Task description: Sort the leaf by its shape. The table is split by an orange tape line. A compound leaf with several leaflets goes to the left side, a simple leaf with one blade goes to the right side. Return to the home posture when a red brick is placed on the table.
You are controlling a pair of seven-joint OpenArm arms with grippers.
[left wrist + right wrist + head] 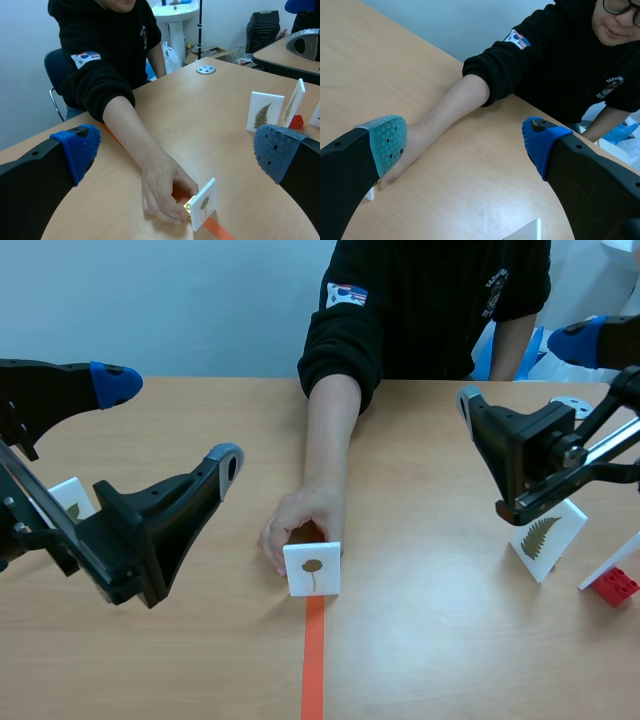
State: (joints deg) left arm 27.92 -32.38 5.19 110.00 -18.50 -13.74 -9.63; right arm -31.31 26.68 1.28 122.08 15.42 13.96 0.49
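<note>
Leaf card (312, 569) on tape (312, 660), hand (295, 530) holding it | fern card (546, 540), red brick (614, 586) right | left gripper (170, 425), right gripper (520, 372) spread

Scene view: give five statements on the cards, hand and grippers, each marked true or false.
1. A person's hand holds the white card with a single-blade leaf on the orange tape line. True.
2. The left gripper is shut on that card. False: it is open, holding nothing.
3. The white card with a fern-like leaf stands left of the tape line. False: it stands on the right side.
4. A red plastic brick lies right of the tape line. True.
5. The right gripper is open. True.
</note>
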